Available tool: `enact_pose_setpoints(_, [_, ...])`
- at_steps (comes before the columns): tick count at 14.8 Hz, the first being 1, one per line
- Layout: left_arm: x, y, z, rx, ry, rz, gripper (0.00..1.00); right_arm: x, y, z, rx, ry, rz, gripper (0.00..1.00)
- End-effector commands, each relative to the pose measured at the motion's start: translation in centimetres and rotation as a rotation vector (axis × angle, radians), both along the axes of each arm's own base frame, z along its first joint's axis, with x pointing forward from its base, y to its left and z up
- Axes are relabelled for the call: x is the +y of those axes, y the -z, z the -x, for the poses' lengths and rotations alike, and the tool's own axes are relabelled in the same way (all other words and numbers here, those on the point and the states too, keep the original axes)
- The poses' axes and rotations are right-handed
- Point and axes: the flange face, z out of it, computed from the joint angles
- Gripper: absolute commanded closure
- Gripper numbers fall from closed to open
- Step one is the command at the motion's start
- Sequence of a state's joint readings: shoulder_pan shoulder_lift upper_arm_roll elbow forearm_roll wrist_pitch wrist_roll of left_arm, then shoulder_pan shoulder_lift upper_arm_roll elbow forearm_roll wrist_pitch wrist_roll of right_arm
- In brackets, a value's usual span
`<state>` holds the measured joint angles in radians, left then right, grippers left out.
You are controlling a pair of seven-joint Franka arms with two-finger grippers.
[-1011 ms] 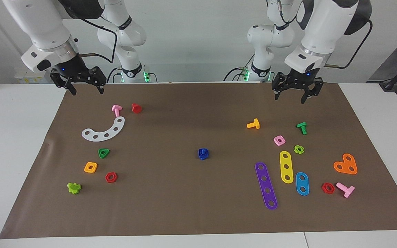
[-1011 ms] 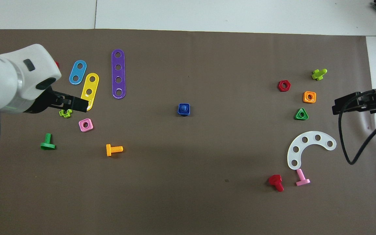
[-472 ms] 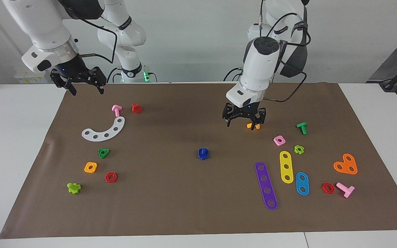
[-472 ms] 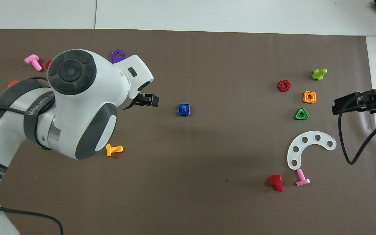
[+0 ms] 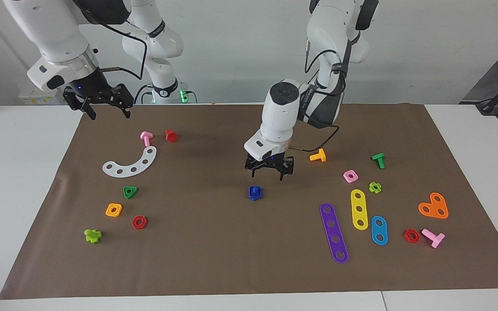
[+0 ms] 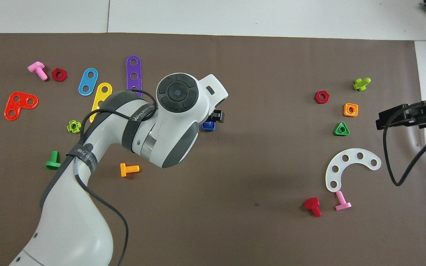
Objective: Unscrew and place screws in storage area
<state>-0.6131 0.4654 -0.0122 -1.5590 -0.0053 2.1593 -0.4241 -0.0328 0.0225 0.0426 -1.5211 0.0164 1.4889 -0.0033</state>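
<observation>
Over mid-mat, my left gripper (image 5: pixel 269 171) now hangs just above the blue screw (image 5: pixel 254 192), a little toward the left arm's end of it and not touching. A second ago it was high over the left arm's end of the mat; half a second ago it was passing the orange bolt (image 5: pixel 318 155); now it has swept to the centre and dropped low. Fingers spread wide, nothing between them.

The screw stands stem up in its blue nut (image 6: pixel 208 126), alone at mat centre; neither has moved. In the overhead view my gripper covers only part of it, most of the nut shows.

My right gripper (image 5: pixel 97 103) waits, same pose as before, fingers apart and empty, over the mat edge at the right arm's end. The storage area lies below it: white strip (image 5: pixel 130 163), green triangle (image 5: pixel 130 191), orange square (image 5: pixel 113 210), red hexagon (image 5: pixel 139 222).

Meaning: approach nearly done, unscrewing not started. Next I judge a small shift over the stem, descend, close, then twist. Risk: the nut is loose on the mat and may spin with the screw.
</observation>
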Motion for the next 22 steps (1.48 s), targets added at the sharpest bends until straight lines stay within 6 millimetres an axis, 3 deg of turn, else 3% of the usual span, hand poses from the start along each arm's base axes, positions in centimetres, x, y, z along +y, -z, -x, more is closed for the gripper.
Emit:
enact_pose_setpoints(1, [-1.2, 1.8, -1.3, -0.072, -0.024, 0.025, 0.01, -0.2, 0.0, 0.4, -0.010, -0.002, -0.006, 0.00])
enact_pose_setpoints(4, [-1.0, 3.6, -1.0, -0.097, -0.023, 0.044, 0.10, -0.3, 0.0, 0.4, -0.010, -0.002, -0.006, 0.00])
enact_pose_setpoints(8, [-1.4, 6.6, -0.7, -0.064, -0.027, 0.019, 0.12, -0.2, 0.2, 0.5, -0.006, -0.002, -0.006, 0.00])
enact_pose_setpoints(11, [-1.3, 7.1, -0.4, -0.052, -0.039, 0.012, 0.13, -0.2, 0.2, 0.4, -0.009, -0.002, -0.006, 0.00])
enact_pose_setpoints(13, [-1.1, 8.0, 0.1, -0.038, -0.043, 0.003, 0.19, -0.2, 0.1, 0.5, -0.009, -0.002, -0.006, 0.00])
enact_pose_setpoints(20, [-1.6, 8.4, 0.9, -0.032, -0.029, -0.007, 0.26, -0.3, 0.8, 0.9, 0.008, 0.000, -0.005, 0.00])
enact_pose_setpoints(21, [-1.6, 8.3, 0.9, -0.031, -0.036, -0.005, 0.41, -0.3, 0.8, 0.9, 0.008, 0.000, -0.005, 0.00])
enact_pose_setpoints(22, [-1.6, 8.1, 0.9, -0.025, -0.064, -0.005, 0.70, -0.3, 0.7, 1.0, 0.007, 0.001, -0.005, 0.00])
